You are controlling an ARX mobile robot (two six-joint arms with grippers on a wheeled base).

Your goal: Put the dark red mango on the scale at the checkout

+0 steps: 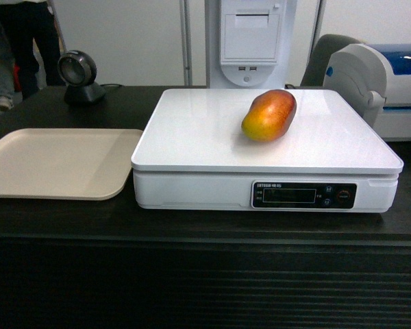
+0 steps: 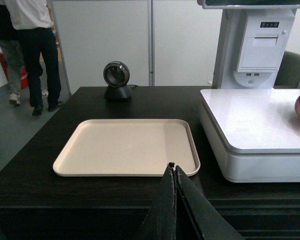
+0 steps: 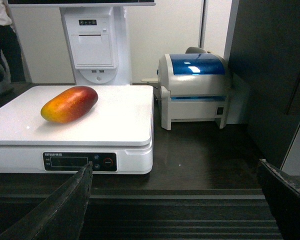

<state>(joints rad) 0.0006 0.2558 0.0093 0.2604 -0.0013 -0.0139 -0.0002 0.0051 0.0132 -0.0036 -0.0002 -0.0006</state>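
Observation:
The dark red mango lies on the glossy white top of the scale, near its middle; nothing touches it. The scale stands on the dark checkout counter with its ribbed front. In the right wrist view the mango rests on the scale at left, and my right gripper is open, fingers wide apart, held back in front of the counter edge. My left gripper is shut with nothing in it, hovering before the counter's front. Neither gripper shows in the head view.
A flat beige tray lies left of the scale. A round barcode scanner stands at the back left. A white-and-blue label printer sits right of the scale. A receipt printer column rises behind. A person stands far left.

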